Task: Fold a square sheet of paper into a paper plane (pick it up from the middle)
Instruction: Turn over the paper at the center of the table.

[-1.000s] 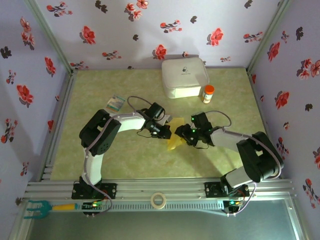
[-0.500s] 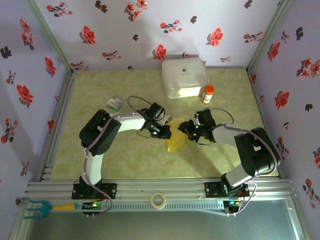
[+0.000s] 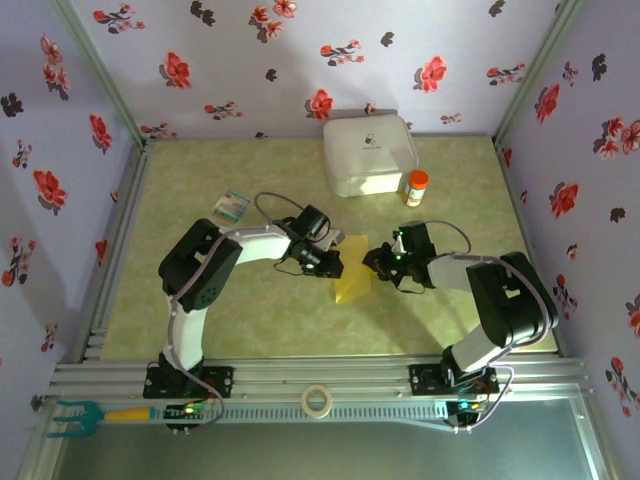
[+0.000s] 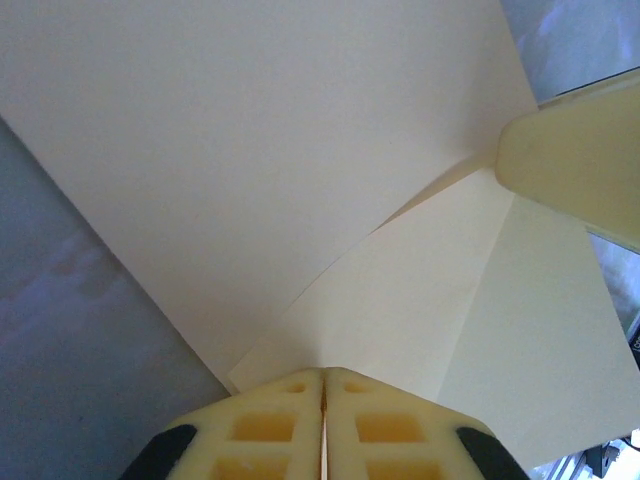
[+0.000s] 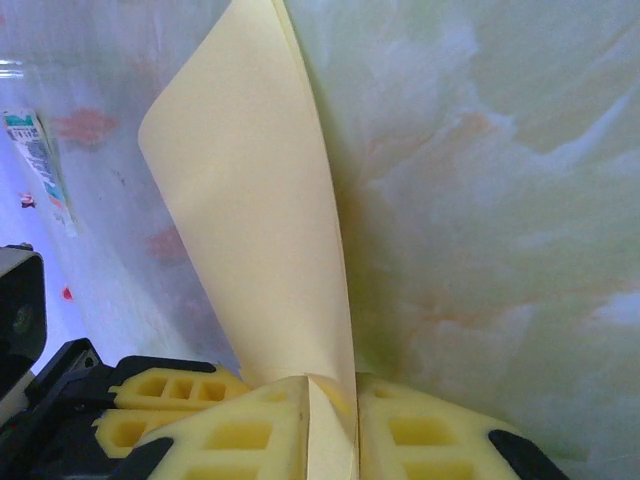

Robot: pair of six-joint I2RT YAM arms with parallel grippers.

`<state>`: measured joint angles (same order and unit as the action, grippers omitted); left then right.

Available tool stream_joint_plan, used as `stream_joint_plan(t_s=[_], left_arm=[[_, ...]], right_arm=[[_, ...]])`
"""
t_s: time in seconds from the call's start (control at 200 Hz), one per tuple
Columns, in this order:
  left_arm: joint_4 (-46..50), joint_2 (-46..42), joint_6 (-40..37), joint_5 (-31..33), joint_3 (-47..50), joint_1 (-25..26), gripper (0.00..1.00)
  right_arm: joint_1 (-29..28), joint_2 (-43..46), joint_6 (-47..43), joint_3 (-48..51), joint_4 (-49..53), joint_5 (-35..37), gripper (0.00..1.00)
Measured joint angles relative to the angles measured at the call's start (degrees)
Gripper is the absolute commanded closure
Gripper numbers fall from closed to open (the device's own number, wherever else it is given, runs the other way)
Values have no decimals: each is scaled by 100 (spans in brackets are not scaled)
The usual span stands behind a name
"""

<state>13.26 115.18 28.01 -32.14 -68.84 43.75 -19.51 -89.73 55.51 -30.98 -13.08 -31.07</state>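
Left gripper [image 4: 322,388]: clenched on square sheet of paper [image 3: 352,282]. Right gripper [image 5: 332,398]: still closing, with sheet's edge between its fingers. 2-claw hold not yet ready for creasing.

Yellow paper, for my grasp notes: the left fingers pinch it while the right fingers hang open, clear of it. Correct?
No. The left fingers pinch the yellow paper, but the right fingers are closing on it too; the right wrist view shows its edge between them.

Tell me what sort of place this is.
Probably a robot test booth: flowered wallpaper panels box in a small green table, with a left arm and a right arm bolted to a metal rail.
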Motion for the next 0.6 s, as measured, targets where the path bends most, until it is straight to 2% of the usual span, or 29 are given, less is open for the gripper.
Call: stream_joint_plan(t_s=[0.405, 0.6], left_arm=[[-26, -44, 59, -13, 4, 2, 83], [-52, -437, 68, 188, 131, 2, 80]], right_arm=[[26, -61, -2, 109, -278, -120, 95], [39, -9, -11, 109, -291, -133, 97]])
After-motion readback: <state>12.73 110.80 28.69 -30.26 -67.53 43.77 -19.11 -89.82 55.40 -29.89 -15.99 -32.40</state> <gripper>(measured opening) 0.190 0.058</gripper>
